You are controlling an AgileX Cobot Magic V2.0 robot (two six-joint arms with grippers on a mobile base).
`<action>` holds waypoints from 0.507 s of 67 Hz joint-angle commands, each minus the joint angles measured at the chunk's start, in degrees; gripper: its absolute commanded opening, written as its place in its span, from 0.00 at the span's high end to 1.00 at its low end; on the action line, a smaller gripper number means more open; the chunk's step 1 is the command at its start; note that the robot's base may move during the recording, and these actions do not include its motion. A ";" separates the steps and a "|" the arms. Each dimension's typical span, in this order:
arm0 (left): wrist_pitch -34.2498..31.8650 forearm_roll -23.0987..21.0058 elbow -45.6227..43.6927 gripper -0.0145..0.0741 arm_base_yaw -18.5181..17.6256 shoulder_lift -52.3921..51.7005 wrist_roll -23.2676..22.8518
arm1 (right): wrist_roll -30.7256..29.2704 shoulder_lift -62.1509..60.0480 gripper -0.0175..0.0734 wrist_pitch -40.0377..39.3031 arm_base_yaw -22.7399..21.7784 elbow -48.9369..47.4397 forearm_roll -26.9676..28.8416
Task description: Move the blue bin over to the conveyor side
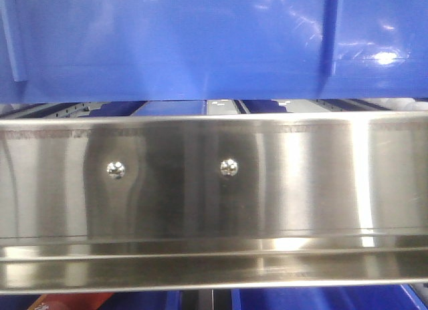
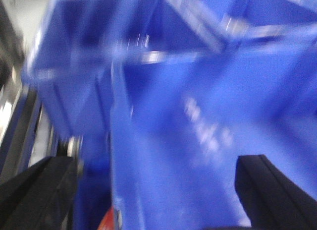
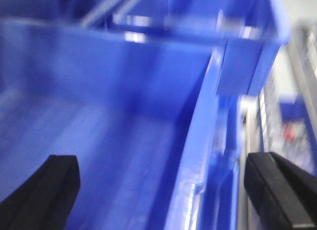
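The left claw (image 2: 153, 195) is spread, with a wall of the blue bin (image 2: 208, 121) lying within its span, and the right claw (image 3: 163, 190) is likewise spread astride a rim edge. In the front view the bin is seen above the steel rail (image 1: 214, 190), stretched left to right. No writing can be read.

No text, label, brand, number or sign can be read in any view. Left wrist view: pale smeared marks (image 2: 208, 131) on a wall of the large glossy blue plastic rectangular bin (image 2: 163, 190), cannot tell if lettering, too motion-blurred to make out. Right wrist view: small red-and-white patch (image 3: 290, 133) under a blurred blue block (image 3: 293, 108) near the right edge of the view, cannot tell if it is a label; front view: shiny steel rail (image 1: 321, 183) carries nothing printed.
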 commanded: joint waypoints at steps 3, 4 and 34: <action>5.83 1.58 -5.12 0.22 -0.36 3.75 -0.61 | 2.70 6.07 0.19 8.54 0.09 -8.13 -0.22; 6.58 1.69 -5.79 0.22 -0.36 4.55 -0.61 | 2.83 6.71 0.19 9.42 0.09 -8.96 -0.22; 8.18 4.51 -15.09 0.22 -0.36 14.86 -0.61 | 8.49 16.07 0.19 9.42 0.21 -16.35 -8.43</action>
